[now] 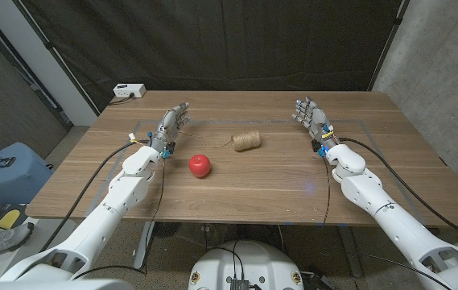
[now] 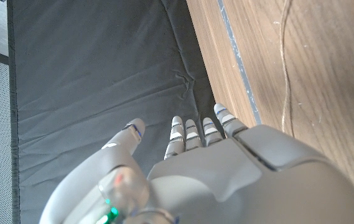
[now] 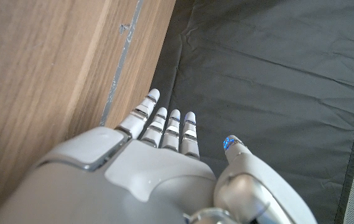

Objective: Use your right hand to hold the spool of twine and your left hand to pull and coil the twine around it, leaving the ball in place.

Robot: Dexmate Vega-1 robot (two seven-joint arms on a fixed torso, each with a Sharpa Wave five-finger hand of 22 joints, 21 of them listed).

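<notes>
A spool of tan twine lies on its side near the middle of the wooden table. A loose strand of twine trails from it toward my left hand, and the same strand runs along the wood in the left wrist view. A red ball sits in front of the spool, slightly left. My left hand stands at the left, fingers apart, holding nothing. My right hand stands at the right, well apart from the spool, fingers spread and empty. Both hands show extended fingers.
A white power strip lies at the table's far left corner. A dark curtain hangs behind the table. A blue bin stands on the floor at the left.
</notes>
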